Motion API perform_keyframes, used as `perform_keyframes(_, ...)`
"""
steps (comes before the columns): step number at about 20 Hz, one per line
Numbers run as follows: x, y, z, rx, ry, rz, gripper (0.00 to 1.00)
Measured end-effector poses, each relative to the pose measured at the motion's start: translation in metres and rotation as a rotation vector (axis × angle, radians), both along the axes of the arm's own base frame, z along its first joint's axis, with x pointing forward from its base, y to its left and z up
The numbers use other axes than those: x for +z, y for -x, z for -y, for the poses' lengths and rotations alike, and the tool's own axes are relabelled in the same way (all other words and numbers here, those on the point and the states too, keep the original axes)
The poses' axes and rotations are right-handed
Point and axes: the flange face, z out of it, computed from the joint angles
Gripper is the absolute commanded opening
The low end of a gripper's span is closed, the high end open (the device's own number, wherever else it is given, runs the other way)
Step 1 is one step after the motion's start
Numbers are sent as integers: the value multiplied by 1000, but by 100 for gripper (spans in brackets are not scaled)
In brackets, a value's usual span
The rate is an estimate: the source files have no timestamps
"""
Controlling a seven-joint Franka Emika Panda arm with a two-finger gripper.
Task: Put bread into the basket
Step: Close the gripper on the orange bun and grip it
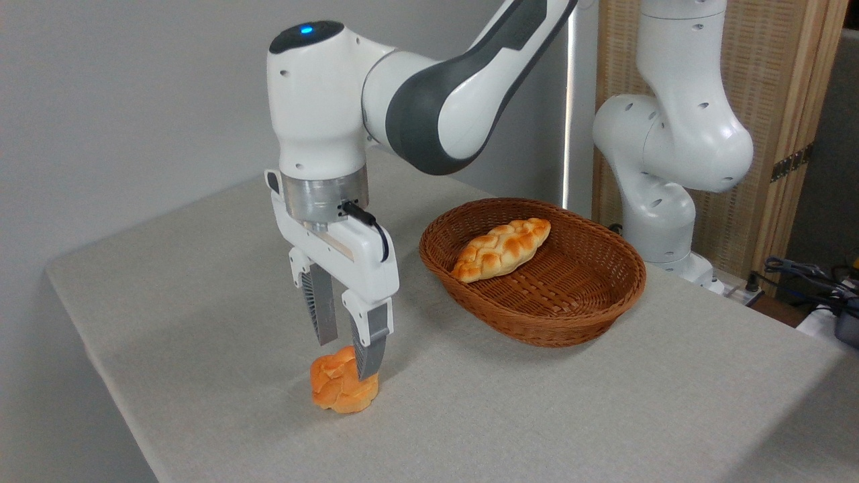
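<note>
Near the front edge of the grey table (pixel 201 322), the small knotted bun (pixel 341 386) sits on the cloth, and the gripper (pixel 349 355) stands over it pointing down. One finger is in front of the bun and reaches only its upper part, the other ends at its top behind; whether they already press the bun I cannot tell, but there is a gap between them. The wicker basket (pixel 537 322) is well apart to the right, with a braided loaf (pixel 502 248) already inside. The risk, I think, is an uneven grasp: the lumpy bun may roll or slip out when the fingers close, or fall during the lift toward the basket.
</note>
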Motion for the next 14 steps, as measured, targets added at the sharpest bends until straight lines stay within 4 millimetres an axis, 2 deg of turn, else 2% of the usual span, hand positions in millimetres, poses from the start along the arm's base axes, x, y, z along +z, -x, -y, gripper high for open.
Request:
perform_keyframes(6,-15,-3,0,-4,-8,-21,100)
perform_keyframes(8,-16,-4,0,-4,-8,-18,95)
perform_keyframes(9,-16,-6,0,-4,-7,-4,89)
perform_keyframes(14,-26,-9,1,-5,-4,26,36)
